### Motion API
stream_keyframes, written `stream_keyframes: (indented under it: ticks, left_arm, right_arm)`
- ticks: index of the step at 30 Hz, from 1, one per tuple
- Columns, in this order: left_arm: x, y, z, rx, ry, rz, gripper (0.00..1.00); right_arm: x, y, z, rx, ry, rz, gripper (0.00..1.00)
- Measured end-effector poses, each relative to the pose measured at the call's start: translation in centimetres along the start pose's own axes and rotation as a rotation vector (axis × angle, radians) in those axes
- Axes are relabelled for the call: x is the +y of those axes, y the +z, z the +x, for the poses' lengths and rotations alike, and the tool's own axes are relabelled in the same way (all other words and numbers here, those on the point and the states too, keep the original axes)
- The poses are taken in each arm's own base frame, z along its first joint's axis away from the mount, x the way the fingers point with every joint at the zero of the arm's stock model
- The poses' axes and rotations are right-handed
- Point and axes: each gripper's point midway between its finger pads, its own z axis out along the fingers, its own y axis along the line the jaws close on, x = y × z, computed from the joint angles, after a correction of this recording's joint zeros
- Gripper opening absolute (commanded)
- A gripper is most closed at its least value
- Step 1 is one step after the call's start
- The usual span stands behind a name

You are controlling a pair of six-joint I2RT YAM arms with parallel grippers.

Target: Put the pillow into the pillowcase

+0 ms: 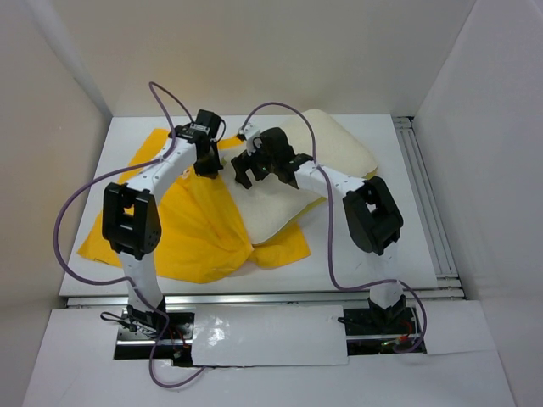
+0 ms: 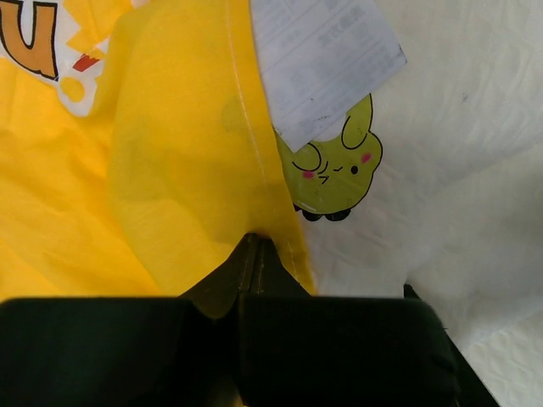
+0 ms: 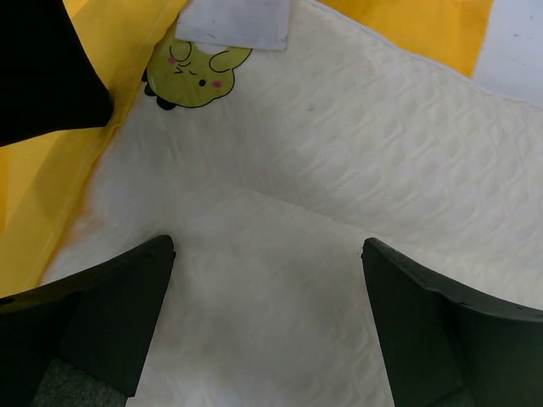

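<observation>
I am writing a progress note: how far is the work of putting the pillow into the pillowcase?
Done: little; the pillow lies mostly bare beside the yellow pillowcase. In hand: the left hand is shut on an edge of the pillowcase; the right hand is open above the pillow. Left: opening the case and sliding the pillow in.

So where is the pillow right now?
In the top view the pillow lies right of centre on the table, its near corner overlapping the yellow pillowcase, under the open right gripper.
</observation>
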Motion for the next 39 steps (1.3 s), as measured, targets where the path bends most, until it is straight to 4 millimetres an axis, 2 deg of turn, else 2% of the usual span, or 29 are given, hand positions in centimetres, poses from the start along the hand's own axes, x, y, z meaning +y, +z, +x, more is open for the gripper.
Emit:
stream_keyframes:
  ticks: [2, 3, 6, 7, 11, 14, 17, 20, 23, 25, 26, 28, 33, 39]
  left_arm:
    - [0.0, 0.0, -0.1, -0.002, -0.001, 0.000, 0.00]
    - [0.0, -0.1, -0.2, -0.005, -0.002, 0.002, 0.15]
    - [0.0, -0.2, -0.3, -0.010, 0.001, 0.007, 0.37]
    - [0.0, -0.4, -0.5, -0.013, -0.002, 0.014, 0.47]
    - [-0.3, -1.4, -1.5, -0.048, -0.022, 0.050, 0.60]
    - [-0.2, -1.8, -2.5, -0.071, -0.038, 0.062, 0.60]
    - [-0.1, -1.7, -3.4, -0.081, -0.051, 0.061, 0.59]
    - [-0.3, -0.7, -4.5, -0.088, -0.060, 0.059, 0.58]
    - [-0.1, 0.9, -4.2, -0.060, -0.062, 0.050, 0.56]
    - [0.0, 1.8, -3.8, -0.037, -0.062, 0.043, 0.50]
    - [0.1, 2.1, -3.7, -0.031, -0.062, 0.041, 0.37]
    - [0.0, 2.3, -3.5, -0.024, -0.059, 0.044, 0.22]
    - [0.0, 2.3, -3.6, -0.028, -0.063, 0.043, 0.00]
    - [0.0, 1.5, -4.0, -0.043, -0.064, 0.050, 0.00]
  right_arm:
    - [0.3, 0.0, 0.0, -0.002, -0.002, -0.017, 0.99]
    - [0.4, 0.0, -0.1, -0.003, -0.002, -0.021, 0.99]
    - [0.3, 0.0, -0.1, -0.003, -0.001, -0.022, 0.99]
    - [0.3, 0.0, -0.1, -0.003, -0.001, -0.022, 0.99]
    - [0.4, 0.0, -0.1, -0.003, 0.000, -0.022, 0.99]
    - [0.4, 0.0, -0.1, -0.003, 0.000, -0.022, 0.99]
    - [0.3, 0.0, 0.0, -0.003, 0.002, -0.021, 0.99]
    - [0.3, 0.0, 0.0, -0.002, 0.005, -0.020, 0.99]
    - [0.3, 0.1, 0.1, -0.001, 0.008, -0.020, 0.99]
    - [0.3, 0.1, 0.1, 0.000, 0.008, -0.019, 0.99]
    - [0.3, 0.1, 0.1, 0.001, 0.008, -0.019, 0.99]
    - [0.2, 0.2, 0.2, 0.002, 0.008, -0.013, 0.99]
    - [-0.1, 0.3, 0.4, 0.008, 0.009, 0.007, 0.99]
    - [-0.1, 0.9, 1.0, 0.021, 0.007, 0.016, 0.99]
